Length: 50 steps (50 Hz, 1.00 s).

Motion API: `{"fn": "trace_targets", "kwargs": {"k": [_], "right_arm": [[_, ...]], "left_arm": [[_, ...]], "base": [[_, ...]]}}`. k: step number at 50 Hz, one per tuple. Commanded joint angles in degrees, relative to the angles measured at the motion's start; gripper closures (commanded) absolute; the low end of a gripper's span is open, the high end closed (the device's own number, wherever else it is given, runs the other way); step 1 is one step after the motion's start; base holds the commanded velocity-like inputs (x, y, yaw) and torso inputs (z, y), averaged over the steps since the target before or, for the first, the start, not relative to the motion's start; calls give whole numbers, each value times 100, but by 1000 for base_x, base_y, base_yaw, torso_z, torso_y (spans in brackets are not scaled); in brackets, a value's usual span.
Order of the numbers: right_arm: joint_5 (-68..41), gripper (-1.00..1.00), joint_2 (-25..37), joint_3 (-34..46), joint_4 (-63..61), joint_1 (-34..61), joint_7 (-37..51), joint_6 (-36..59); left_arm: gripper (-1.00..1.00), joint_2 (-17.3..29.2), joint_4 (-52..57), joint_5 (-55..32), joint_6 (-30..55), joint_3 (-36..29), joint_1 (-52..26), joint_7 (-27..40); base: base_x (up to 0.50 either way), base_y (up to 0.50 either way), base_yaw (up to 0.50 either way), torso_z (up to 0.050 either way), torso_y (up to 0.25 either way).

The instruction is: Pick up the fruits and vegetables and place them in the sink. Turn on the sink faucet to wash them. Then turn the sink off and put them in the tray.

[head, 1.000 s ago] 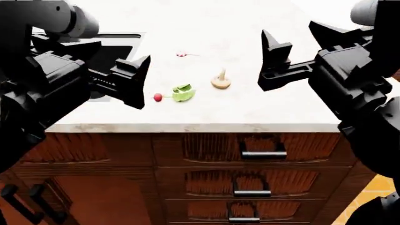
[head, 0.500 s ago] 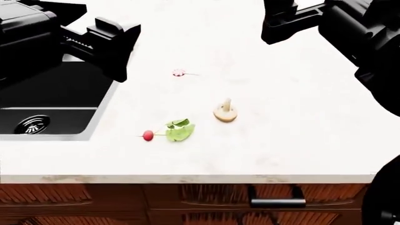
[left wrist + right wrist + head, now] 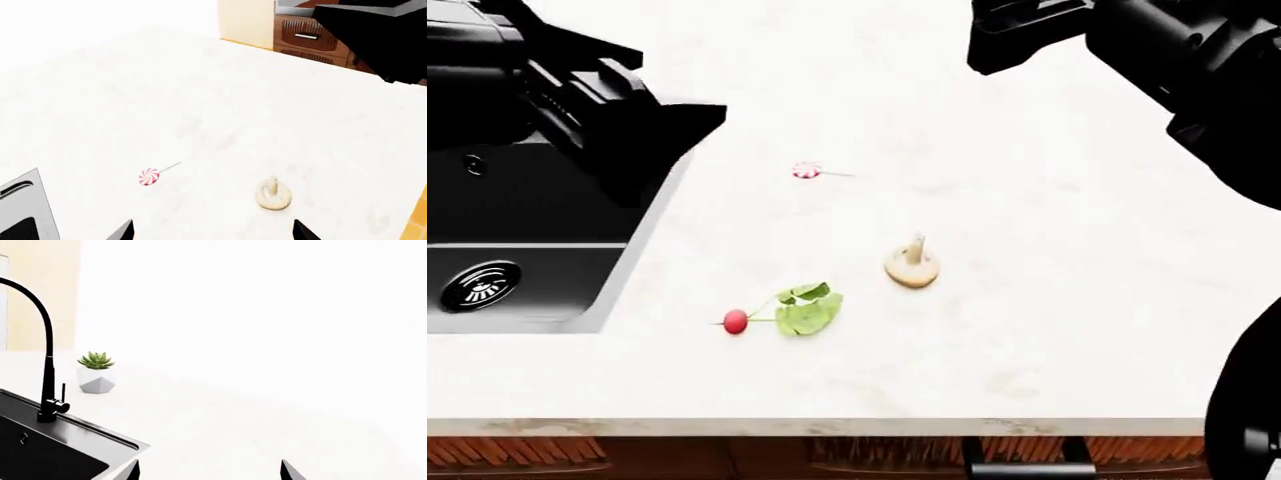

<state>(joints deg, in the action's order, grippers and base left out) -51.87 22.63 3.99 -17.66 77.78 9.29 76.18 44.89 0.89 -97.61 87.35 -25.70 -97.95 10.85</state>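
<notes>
Worktop [image 3: 1028, 300] — white, fills most of the head view; nothing on it has been picked up yet.

Sink [image 3: 521, 260] — black basin at the left edge of the head view, drain [image 3: 481, 285] bare, no produce in it. The right wrist view shows its corner at lower left with the faucet [image 3: 47, 365] standing over it; no water visible. By my reading the task is at its very start: picking, washing, shutting off and traying are all left.

Left gripper [image 3: 627, 120] — upper left of the head view, above the sink's edge, well apart from the produce. Its tips at the bottom edge of the left wrist view stand wide apart, released, holding nothing.

Right gripper [image 3: 1028, 30] — upper right of the head view. Jaws spread in its own wrist view, empty.

Tray — not in any view.

Radish [image 3: 781, 312] — lower centre of the head view, lying on its side near the front edge, leaves toward the right.

Mushroom [image 3: 910, 265] — just right of centre, cap down, stem up; near the radish, not touching.

Candy [image 3: 807, 171] — above both, not part of the job.
</notes>
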Motion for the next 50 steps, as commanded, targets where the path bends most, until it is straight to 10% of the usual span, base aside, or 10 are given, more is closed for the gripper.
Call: {"fn": "trace_targets", "kwargs": {"k": [1, 10, 50], "right_arm": [[172, -100, -37, 298, 398, 3, -225, -318], [227, -100, 33, 409, 379, -70, -302, -451], [315, -100, 145, 693, 470, -531, -403, -766]], "left_arm": [[-100, 346, -84, 2728, -600, -2230, -412, -3883], [-100, 99, -236, 4079, -2067, -3310, 427, -4729], [-100, -243, -486, 4509, -2760, -4025, 1852, -4550]], "base": [[0, 0, 0, 0, 0], [0, 0, 0, 0, 0], [0, 0, 0, 0, 0]]}}
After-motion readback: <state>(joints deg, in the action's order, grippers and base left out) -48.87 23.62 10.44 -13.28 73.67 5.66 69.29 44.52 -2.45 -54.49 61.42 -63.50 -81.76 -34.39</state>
